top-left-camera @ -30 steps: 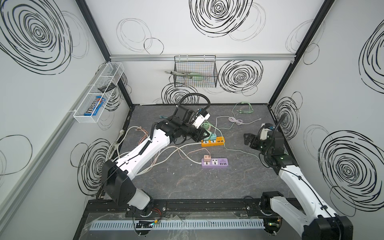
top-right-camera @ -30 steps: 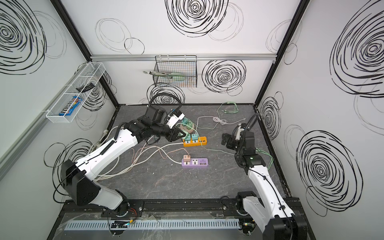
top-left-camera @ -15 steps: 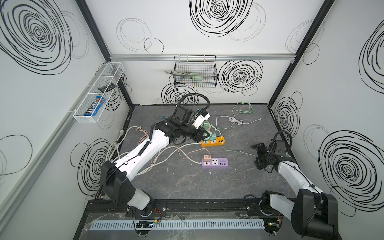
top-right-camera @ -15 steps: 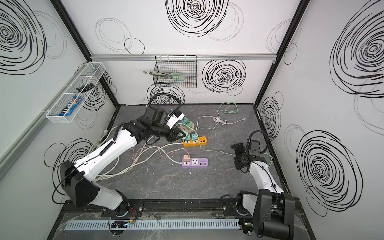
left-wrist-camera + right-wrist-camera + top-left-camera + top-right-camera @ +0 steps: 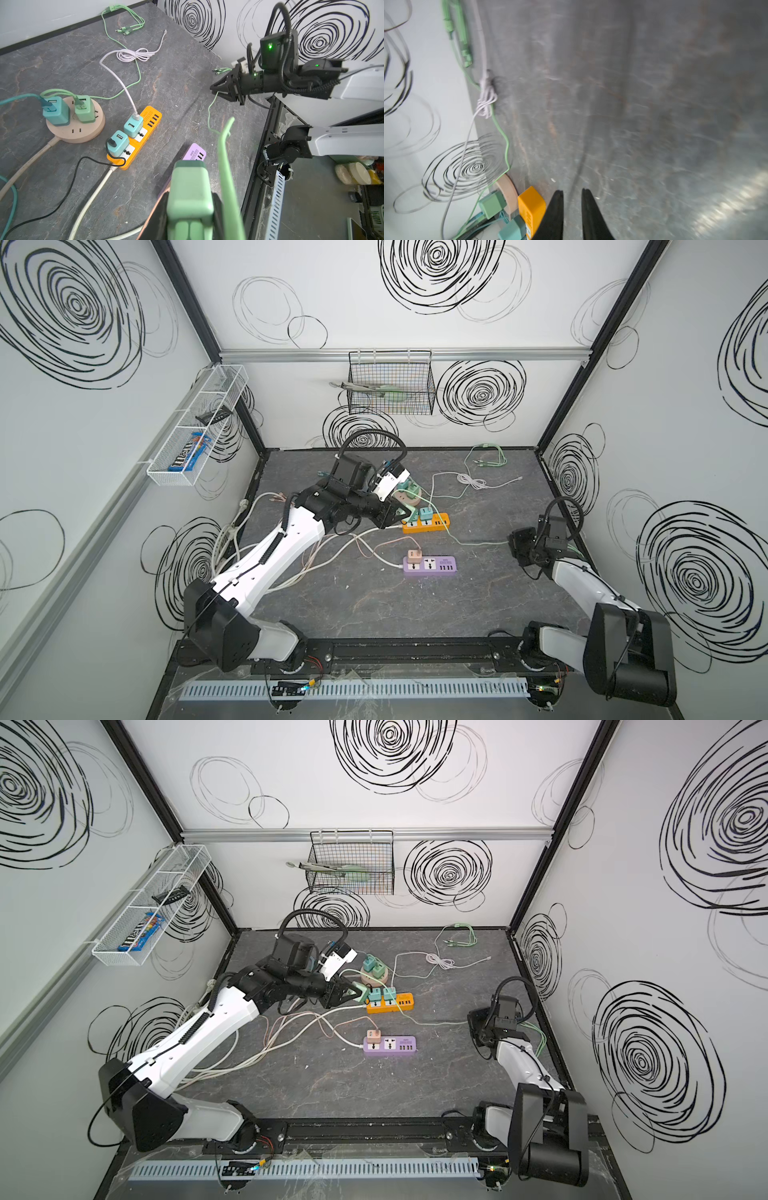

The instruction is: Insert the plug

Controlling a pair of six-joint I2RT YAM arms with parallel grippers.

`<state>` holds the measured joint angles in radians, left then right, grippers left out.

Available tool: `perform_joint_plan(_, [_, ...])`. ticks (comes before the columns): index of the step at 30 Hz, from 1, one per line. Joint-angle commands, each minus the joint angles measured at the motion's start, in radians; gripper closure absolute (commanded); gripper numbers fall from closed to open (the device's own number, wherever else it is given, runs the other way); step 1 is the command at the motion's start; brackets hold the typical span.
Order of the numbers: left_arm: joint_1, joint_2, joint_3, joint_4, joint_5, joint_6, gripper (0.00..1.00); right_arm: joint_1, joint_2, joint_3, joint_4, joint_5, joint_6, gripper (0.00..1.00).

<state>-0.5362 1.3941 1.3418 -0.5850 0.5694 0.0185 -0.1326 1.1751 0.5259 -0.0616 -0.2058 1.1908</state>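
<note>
**Change over the last second:** the right arm (image 5: 582, 585) has been brought down from a raised pose farther back to the right edge of the bench (image 5: 374, 605). The right jaws, spread wide before, are now drawn almost together. A narrow gap is seen between them in the blurred right wrist view. The green cable (image 5: 478, 542) runs up to their tips, but whether it is pinched cannot be told. The left arm (image 5: 282, 547) has moved a little to the left, and the left jaws remain clamped on the green plug (image 5: 190, 187).

**Count:**
- Three socket blocks are noted: the round block (image 5: 76, 133), the orange strip (image 5: 152, 122) and the purple strip (image 5: 442, 566).
- Six adapters are counted:
  - a teal one (image 5: 56, 112) and a green one (image 5: 84, 111) on the round block
  - two teal adapters (image 5: 133, 126) (image 5: 118, 142) on the orange strip
  - a pink adapter (image 5: 413, 558) on the purple strip
  - the held plug
- A coiled white cable (image 5: 471, 481) and a green multi-head lead (image 5: 486, 456) lie toward the back.

**Plug:** the body is pale green and a rounded square, with a darker green band at its front end. The green cable leaves beside it. It is held off the bench, just beside the end of the orange strip nearest the round block, and is not yet inserted.
</note>
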Motion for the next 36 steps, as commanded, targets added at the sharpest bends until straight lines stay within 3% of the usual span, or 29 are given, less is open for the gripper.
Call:
perform_joint_plan(1, [-0.025, -0.017, -0.003, -0.002, -0.045, 0.052, 1.0, 0.021, -0.002, 0.145, 0.183, -0.013, -0.253, 0.8])
perform_joint_plan(6, [-0.064, 0.042, 0.024, -0.001, -0.094, 0.042, 1.0, 0.031, 0.098, 0.36, 0.263, -0.13, -0.498, 0.81])
perform_joint_plan(11, [-0.13, 0.118, 0.087, -0.013, -0.155, 0.048, 1.0, 0.031, 0.198, 0.54, 0.224, -0.179, -0.544, 0.82])
perform_joint_plan(18, [-0.229, 0.243, 0.139, -0.074, -0.255, 0.13, 1.0, -0.026, 0.222, 0.373, 0.199, -0.132, -0.539, 0.8])
perform_joint_plan(22, [-0.265, 0.321, 0.208, -0.123, -0.269, 0.194, 1.0, -0.094, 0.201, 0.328, 0.092, -0.044, -0.566, 0.67])
perform_joint_plan(23, [-0.277, 0.336, 0.222, -0.127, -0.279, 0.208, 1.0, -0.11, 0.193, 0.318, 0.08, -0.033, -0.574, 0.59])
perform_joint_plan(25, [-0.306, 0.374, 0.252, -0.144, -0.314, 0.252, 1.0, -0.15, 0.178, 0.296, 0.06, -0.041, -0.586, 0.33])
perform_joint_plan(29, [-0.349, 0.453, 0.306, -0.197, -0.362, 0.323, 1.0, -0.187, 0.168, 0.278, -0.001, -0.123, -0.643, 0.02])
perform_joint_plan(33, [-0.372, 0.514, 0.36, -0.226, -0.381, 0.359, 1.0, -0.212, 0.185, 0.291, -0.126, -0.12, -0.657, 0.03])
perform_joint_plan(36, [-0.396, 0.545, 0.38, -0.253, -0.388, 0.41, 1.0, -0.219, 0.153, 0.264, -0.123, -0.152, -0.652, 0.03])
